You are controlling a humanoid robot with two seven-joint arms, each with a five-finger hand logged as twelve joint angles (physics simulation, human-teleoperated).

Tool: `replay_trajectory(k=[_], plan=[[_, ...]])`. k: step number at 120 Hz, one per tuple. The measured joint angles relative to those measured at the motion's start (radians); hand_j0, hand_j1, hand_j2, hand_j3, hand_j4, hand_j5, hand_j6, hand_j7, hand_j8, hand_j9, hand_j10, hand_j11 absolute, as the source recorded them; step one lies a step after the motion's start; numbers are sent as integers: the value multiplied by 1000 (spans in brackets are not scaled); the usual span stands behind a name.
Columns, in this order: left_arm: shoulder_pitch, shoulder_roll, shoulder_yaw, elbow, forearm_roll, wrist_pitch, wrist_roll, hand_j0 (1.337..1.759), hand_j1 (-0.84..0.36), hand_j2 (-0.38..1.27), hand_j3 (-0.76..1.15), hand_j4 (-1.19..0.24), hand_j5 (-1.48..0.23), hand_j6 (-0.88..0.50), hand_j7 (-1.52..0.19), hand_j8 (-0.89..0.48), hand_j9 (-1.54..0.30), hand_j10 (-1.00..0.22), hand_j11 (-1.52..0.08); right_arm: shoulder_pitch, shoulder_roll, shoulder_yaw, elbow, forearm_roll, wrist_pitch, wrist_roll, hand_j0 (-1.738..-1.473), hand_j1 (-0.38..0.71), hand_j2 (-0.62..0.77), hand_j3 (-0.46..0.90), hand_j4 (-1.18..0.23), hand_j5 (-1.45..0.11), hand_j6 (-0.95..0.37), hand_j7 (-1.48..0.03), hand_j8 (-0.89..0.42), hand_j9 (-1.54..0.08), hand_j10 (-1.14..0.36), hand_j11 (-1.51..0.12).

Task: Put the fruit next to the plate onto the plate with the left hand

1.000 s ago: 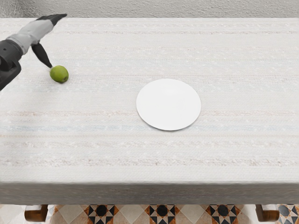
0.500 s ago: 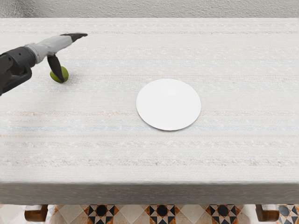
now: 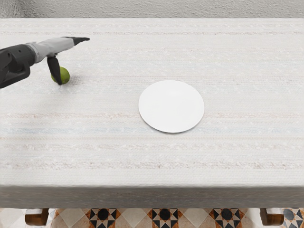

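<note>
Green and round, the fruit (image 3: 63,74) sits on the table (image 3: 142,156) in the far left part of the head view, well apart from the plate (image 3: 171,106). It rests on the tabletop, not on the plate. We see only its right portion clearly, because a dark thumb (image 3: 54,67) hangs down across its left side, its tip reaching the table surface just in front of the fruit. Whether the thumb actually touches the fruit we cannot tell.

The thumb belongs to the left hand (image 3: 56,46), whose arm enters from the picture's left edge. The hand is pale grey and lies stretched out flat above the fruit. Its dark fingertips (image 3: 81,39) point to the right, held straight and not curled, so the hand is spread and grips nothing.

The plate is white, circular and plain, and lies near the middle of the table with nothing on it.

The tabletop is a pale, off-white surface with faint horizontal stripes. Below its front edge we see a patterned tile floor (image 3: 164,216) in black, orange and cream, and brown wooden feet (image 3: 37,216) at the lower corners.
</note>
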Motion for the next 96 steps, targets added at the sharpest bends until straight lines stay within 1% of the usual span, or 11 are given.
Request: replay_trajectory(k=[18, 49, 58, 70, 80, 91, 96], plan=[[-9, -2, 6, 0, 0, -3, 0, 1658, 343, 4, 0, -13, -10, -14, -10, -13, -10, -11, -10, 0, 0, 0, 0, 0, 0, 0, -1658, -349, 0, 0, 0, 0, 0, 0, 0, 0, 0, 0], [-10, -14, 6, 5, 0, -66, 3, 1658, 344, 4, 0, -12, -9, -14, -9, -13, -9, -11, -9, 0, 0, 0, 0, 0, 0, 0, -1658, -349, 0, 0, 0, 0, 0, 0, 0, 0, 0, 0], [-8, -18, 6, 8, 0, -69, 32, 1658, 343, 4, 0, -13, -10, -14, -10, -13, -9, -11, -9, 0, 0, 0, 0, 0, 0, 0, -1658, -349, 0, 0, 0, 0, 0, 0, 0, 0, 0, 0], [7, -17, 8, 26, 1, -71, 60, 1658, 343, 4, 0, -13, -10, -14, -9, -13, -9, -11, -9, 0, 0, 0, 0, 0, 0, 0, -1658, -349, 0, 0, 0, 0, 0, 0, 0, 0, 0, 0], [14, -18, 8, 39, 1, -71, 124, 1658, 343, 3, 0, -11, -9, -12, -9, -12, -9, -10, -9, 0, 0, 0, 0, 0, 0, 0, -1658, -349, 0, 0, 0, 0, 0, 0, 0, 0, 0, 0], [43, -26, 7, 65, -1, -71, 176, 1658, 342, 4, 0, -13, -11, -14, -11, -14, -11, -12, -10, 0, 0, 0, 0, 0, 0, 0, -1658, -349, 0, 0, 0, 0, 0, 0, 0, 0, 0, 0], [54, -35, 5, 75, -2, -71, 194, 1658, 339, 4, 0, -15, -14, -16, -14, -15, -13, -14, -13, 0, 0, 0, 0, 0, 0, 0, -1658, -349, 0, 0, 0, 0, 0, 0, 0, 0, 0, 0]])
